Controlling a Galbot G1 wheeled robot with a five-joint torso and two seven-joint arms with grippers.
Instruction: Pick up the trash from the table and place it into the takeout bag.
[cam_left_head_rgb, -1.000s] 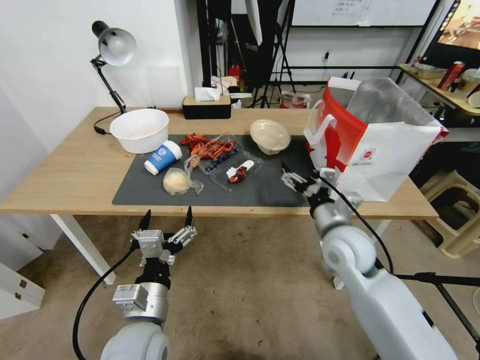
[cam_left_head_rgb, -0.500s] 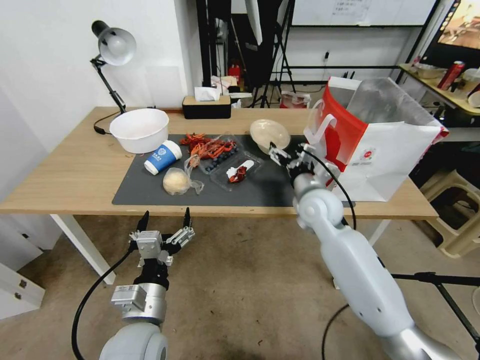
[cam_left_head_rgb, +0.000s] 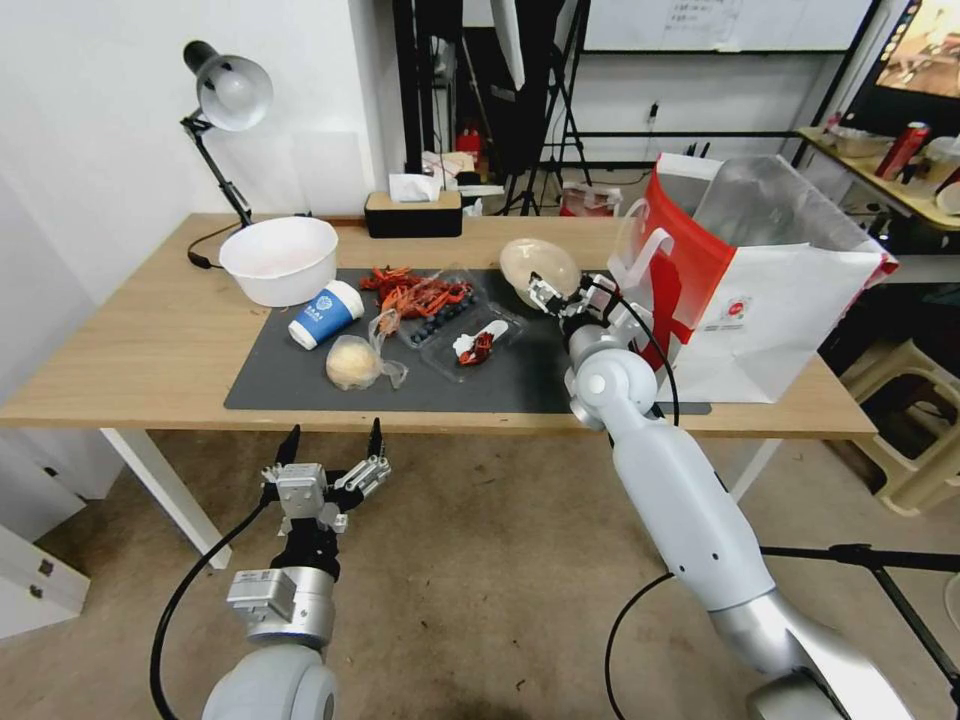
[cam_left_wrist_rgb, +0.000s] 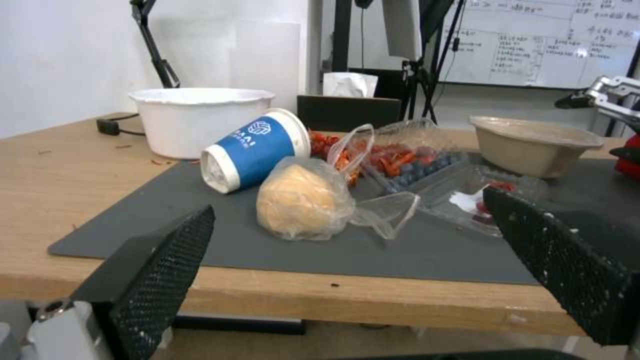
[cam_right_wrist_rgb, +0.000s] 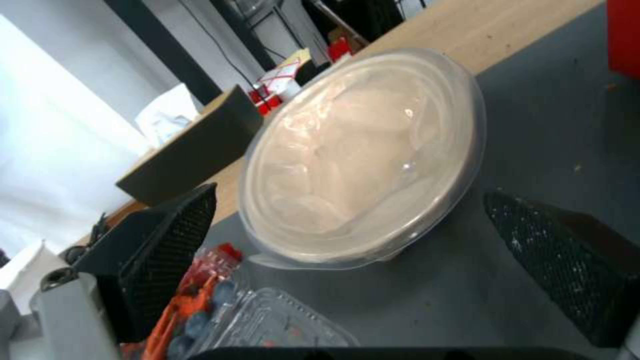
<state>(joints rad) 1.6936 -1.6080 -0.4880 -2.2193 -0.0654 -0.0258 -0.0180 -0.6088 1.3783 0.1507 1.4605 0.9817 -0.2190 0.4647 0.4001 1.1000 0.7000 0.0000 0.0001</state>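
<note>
Two hands differ: on the long light-brown wooden surface (cam_left_head_rgb: 150, 340), beside the white-and-red paper takeout bag (cam_left_head_rgb: 760, 300), the lidded beige bowl (cam_left_head_rgb: 538, 268) sits directly ahead of the right hand (cam_left_head_rgb: 560, 298), spread wide, empty; left hand (cam_left_head_rgb: 330, 440) hangs open below, well apart.

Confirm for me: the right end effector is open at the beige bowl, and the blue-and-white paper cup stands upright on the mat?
Not quite. The blue-and-white paper cup lies on its side on the mat, as the left wrist view shows. The right end effector is open at the beige bowl.
</note>
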